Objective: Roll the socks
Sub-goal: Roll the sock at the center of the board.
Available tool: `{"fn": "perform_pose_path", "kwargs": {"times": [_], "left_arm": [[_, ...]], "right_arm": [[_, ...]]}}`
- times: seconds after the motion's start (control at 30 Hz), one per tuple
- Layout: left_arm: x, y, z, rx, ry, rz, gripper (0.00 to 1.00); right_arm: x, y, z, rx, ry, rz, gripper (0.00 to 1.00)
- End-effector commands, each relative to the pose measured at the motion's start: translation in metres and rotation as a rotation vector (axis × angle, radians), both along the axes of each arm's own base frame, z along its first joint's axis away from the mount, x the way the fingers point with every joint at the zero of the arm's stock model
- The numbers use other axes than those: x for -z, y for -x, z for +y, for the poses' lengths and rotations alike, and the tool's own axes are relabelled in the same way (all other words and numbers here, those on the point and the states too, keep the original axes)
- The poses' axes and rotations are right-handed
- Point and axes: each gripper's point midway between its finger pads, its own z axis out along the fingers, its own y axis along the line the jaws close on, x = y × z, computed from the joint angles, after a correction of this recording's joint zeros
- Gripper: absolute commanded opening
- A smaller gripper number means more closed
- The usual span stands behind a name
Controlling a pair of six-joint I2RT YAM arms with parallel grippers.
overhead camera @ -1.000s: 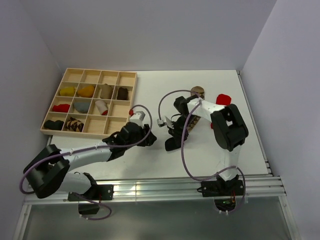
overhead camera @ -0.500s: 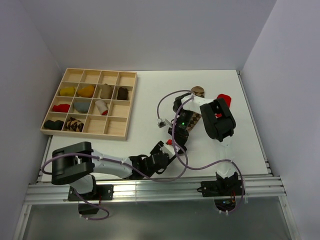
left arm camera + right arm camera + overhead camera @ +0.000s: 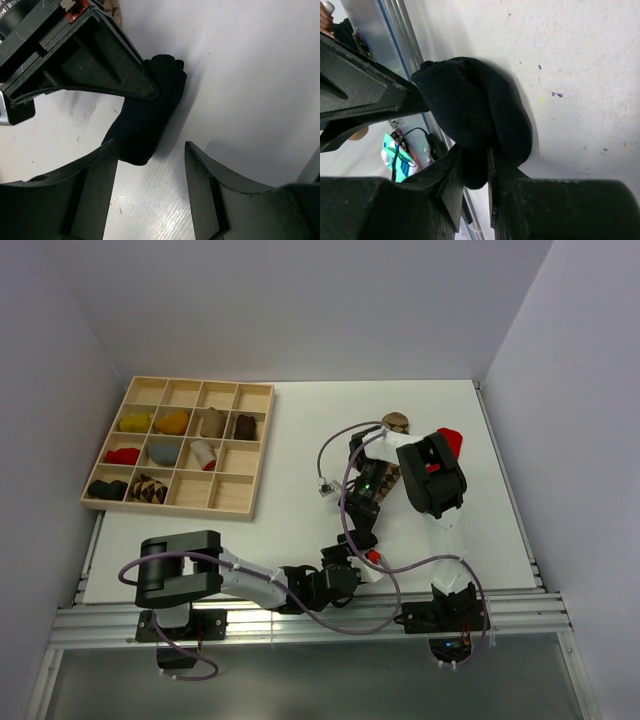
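At the table's (image 3: pixel 300 430) near edge, right gripper (image 3: pixel 472 169) pinches black sock (image 3: pixel 470 100).

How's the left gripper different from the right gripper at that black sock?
The right gripper is shut on the black sock; the left gripper stands open, gripping nothing. The right gripper reaches in from the far side of the table, the left gripper along the near edge. Both meet at that sock.

One end of the black sock (image 3: pixel 480 105) is hidden between the fingers (image 3: pixel 451 192) of the right tool (image 3: pixel 475 167).
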Motion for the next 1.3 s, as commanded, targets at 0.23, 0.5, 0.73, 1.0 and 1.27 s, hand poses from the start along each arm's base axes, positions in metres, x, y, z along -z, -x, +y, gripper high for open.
{"fn": "perform_pose_path", "kwargs": {"times": [0.23,0.5,0.73,1.0,1.27], "left_arm": [[0.005,-0.001,-0.016,0.087,-0.052,-0.034,0.60],[0.011,-0.019,-0.022,0.140,-0.064,0.015,0.58],[0.029,-0.017,-0.028,0.202,-0.110,0.093,0.56],[0.058,-0.010,-0.024,0.222,-0.178,0.201,0.38],[0.066,-0.009,-0.027,0.243,-0.181,0.289,0.00]], "right_arm": [[0.024,-0.013,-0.014,-0.062,0.033,-0.035,0.23],[0.024,-0.013,-0.013,-0.069,0.030,-0.011,0.23],[0.025,-0.011,-0.013,-0.057,0.040,0.013,0.23],[0.025,-0.011,-0.013,-0.057,0.039,0.015,0.23],[0.024,-0.009,-0.012,-0.049,0.031,0.020,0.26]]}}
